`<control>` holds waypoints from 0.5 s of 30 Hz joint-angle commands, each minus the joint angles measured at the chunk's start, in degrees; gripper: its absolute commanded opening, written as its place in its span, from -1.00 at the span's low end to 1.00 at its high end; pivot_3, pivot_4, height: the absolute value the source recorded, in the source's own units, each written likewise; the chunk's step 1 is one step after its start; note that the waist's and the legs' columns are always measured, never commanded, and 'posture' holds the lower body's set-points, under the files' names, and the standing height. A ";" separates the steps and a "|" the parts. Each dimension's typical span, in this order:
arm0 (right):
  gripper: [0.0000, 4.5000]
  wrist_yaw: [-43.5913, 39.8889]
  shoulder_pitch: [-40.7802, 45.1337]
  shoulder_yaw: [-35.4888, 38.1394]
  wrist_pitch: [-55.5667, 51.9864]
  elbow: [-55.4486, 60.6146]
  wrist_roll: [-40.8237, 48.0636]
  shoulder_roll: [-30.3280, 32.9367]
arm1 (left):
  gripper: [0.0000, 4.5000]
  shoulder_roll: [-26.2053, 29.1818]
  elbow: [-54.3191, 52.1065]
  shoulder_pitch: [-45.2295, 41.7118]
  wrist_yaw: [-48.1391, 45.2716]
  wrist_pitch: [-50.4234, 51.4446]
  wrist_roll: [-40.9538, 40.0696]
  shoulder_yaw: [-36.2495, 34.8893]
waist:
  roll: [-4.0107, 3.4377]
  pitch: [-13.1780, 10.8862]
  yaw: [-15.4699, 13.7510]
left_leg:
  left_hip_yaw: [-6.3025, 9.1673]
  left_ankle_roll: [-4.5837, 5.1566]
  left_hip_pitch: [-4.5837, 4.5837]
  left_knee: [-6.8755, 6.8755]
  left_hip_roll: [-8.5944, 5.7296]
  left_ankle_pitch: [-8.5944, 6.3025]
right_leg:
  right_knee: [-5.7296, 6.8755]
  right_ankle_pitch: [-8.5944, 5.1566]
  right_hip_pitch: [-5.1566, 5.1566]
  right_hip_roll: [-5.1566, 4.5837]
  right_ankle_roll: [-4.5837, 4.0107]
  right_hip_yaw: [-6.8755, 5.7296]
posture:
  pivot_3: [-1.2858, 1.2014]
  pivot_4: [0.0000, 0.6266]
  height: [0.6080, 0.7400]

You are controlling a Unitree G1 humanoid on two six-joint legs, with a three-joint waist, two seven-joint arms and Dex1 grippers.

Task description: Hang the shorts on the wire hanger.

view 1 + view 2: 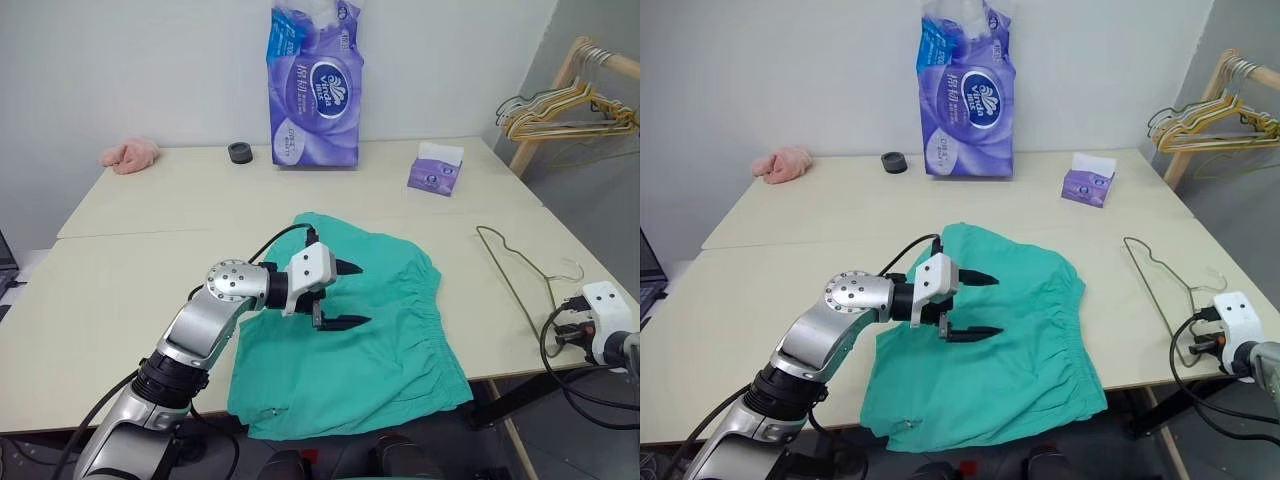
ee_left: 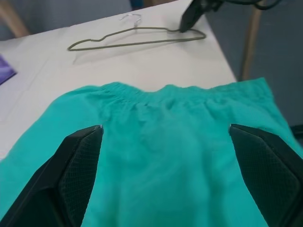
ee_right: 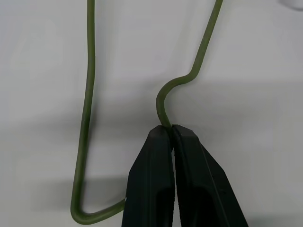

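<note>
While the shorts [image 1: 350,330] lie spread flat on the table [image 1: 130,230], nothing of the hanging itself is done, though the first grip looks made. The right gripper [image 3: 170,128] has its two black fingers pressed together on the wire hanger [image 1: 515,280]: in the right wrist view the olive-grey wire runs down through a small bend straight into the tips, with one long side of the frame passing well off to one side of the fingers and curling round beside them. The hanger otherwise rests flat on the tabletop, apart from the shorts and not threaded through any fabric. The left gripper [image 1: 343,294] hovers over the middle of the shorts with its fingers spread wide and nothing between them; in its wrist view the teal cloth fills the gap between the two pads, the gathered waistband lies beyond the fingertips, and the hanger sits farther out still, past the waistband. I judge the task to be at its early stage: hanger seized, garment untouched. Left to do, as I read it, are lifting the hanger clear, taking hold of the shorts with the free fingers, and draping or threading the fabric over the wire so that it stays put.
</note>
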State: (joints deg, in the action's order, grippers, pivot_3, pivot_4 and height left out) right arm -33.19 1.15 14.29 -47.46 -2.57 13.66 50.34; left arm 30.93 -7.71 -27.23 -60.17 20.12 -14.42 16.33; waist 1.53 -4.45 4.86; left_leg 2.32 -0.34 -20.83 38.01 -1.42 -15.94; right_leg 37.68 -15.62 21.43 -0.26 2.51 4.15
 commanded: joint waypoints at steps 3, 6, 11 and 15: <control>-0.97 -4.89 3.57 -1.31 9.52 6.51 -2.45 5.60 | 1.00 0.11 10.03 -8.25 3.81 2.50 -0.73 -6.98 | -0.50 -0.28 0.18 | -0.04 0.00 -0.01 0.02 -0.01 0.00 | 0.04 0.03 0.05 0.04 0.05 -0.04 | -0.05 -0.84 1.00; -0.97 -6.84 5.66 -3.40 13.05 9.67 -3.67 7.27 | 1.00 0.22 15.70 -12.33 4.12 3.39 -1.45 -9.65 | -0.52 -0.27 0.34 | -0.10 0.02 -0.04 -0.06 0.08 -0.01 | 0.10 0.03 0.21 0.14 0.06 -0.05 | -0.06 -0.84 1.00; -0.97 -9.40 8.18 -9.08 20.51 15.52 -8.23 9.00 | 1.00 -0.05 23.21 -18.65 3.05 8.24 -4.81 -13.97 | -0.51 -0.27 0.08 | 0.02 0.02 -0.27 -0.05 0.08 -0.03 | 0.09 0.02 0.38 0.09 0.08 -0.03 | -0.06 -0.85 1.00; -0.97 -10.64 9.44 -14.07 29.09 17.76 -13.90 9.78 | 1.00 2.07 27.29 -20.92 -2.08 10.66 -6.14 -14.39 | -0.52 -0.26 0.06 | 0.02 0.01 -0.77 0.06 0.04 -0.03 | 0.15 0.05 0.88 0.03 0.10 -0.06 | -0.06 -0.85 1.00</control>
State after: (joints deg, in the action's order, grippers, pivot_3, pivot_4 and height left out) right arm -43.57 9.18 0.01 -21.83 13.43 1.93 58.77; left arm 31.89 19.06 -46.54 -60.35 30.53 -19.50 3.12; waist 1.02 -4.71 4.92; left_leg 2.36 -0.33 -21.67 38.08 -1.38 -15.98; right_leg 37.85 -15.56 22.35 -0.28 2.60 4.09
